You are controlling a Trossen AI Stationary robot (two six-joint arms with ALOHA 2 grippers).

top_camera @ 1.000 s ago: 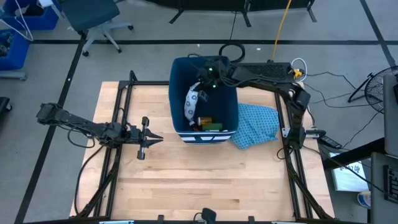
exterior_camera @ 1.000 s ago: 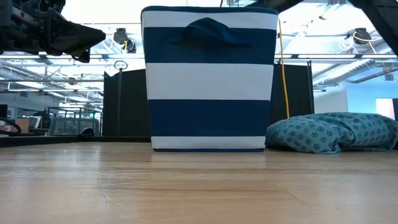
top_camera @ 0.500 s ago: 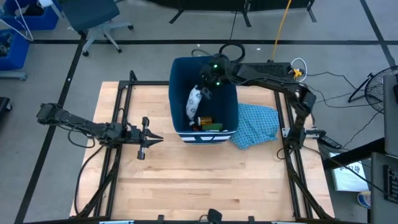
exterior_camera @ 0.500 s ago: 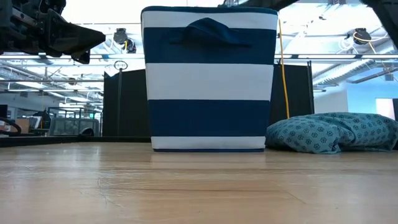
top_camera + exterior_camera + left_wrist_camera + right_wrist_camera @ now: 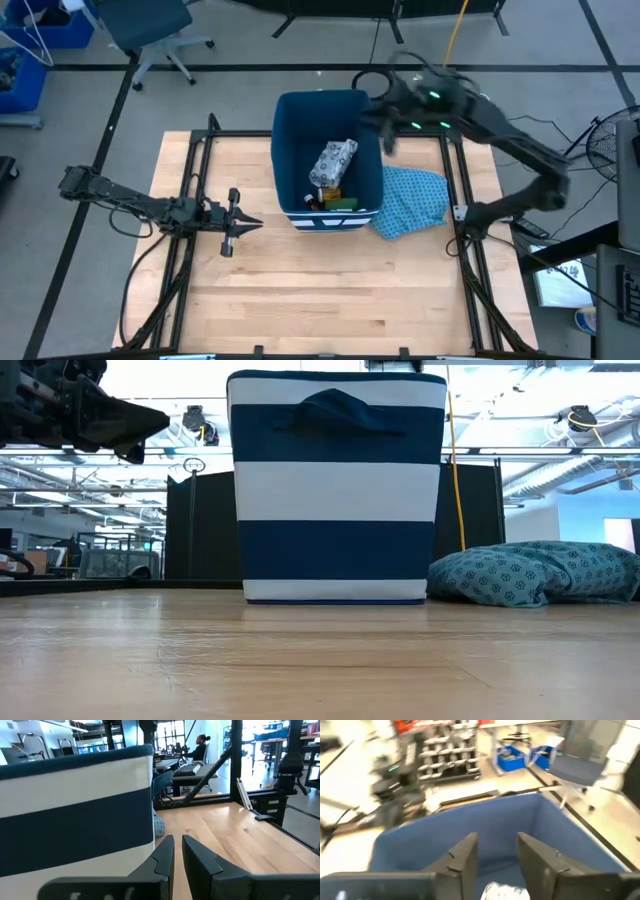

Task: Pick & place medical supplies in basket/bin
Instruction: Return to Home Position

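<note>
The deep dark-blue bin (image 5: 372,178) with white stripes (image 5: 335,485) stands at the table's far middle. Inside it the flat white blue-patterned packet (image 5: 333,162) lies slanted on other supplies, above a green block (image 5: 343,203) and an orange piece (image 5: 330,193). Its edge also shows in the right wrist view (image 5: 507,892). My right gripper (image 5: 384,130) (image 5: 495,842) hangs open and blurred over the bin's right far rim, holding nothing. My left gripper (image 5: 250,222) (image 5: 177,852) waits shut above the table, left of the bin.
A blue patterned cloth (image 5: 412,200) (image 5: 535,572) lies crumpled on the table against the bin's right side. Bare wooden table top (image 5: 330,290) spreads toward the near edge. Black frame rails (image 5: 190,180) run along the table's left and right sides.
The packet hung from my right gripper inside the bin's left half. It now lies loose in the bin, farther right, on the other supplies. My right gripper has let go, risen out of the bin and swung quickly toward the table's right far side.
</note>
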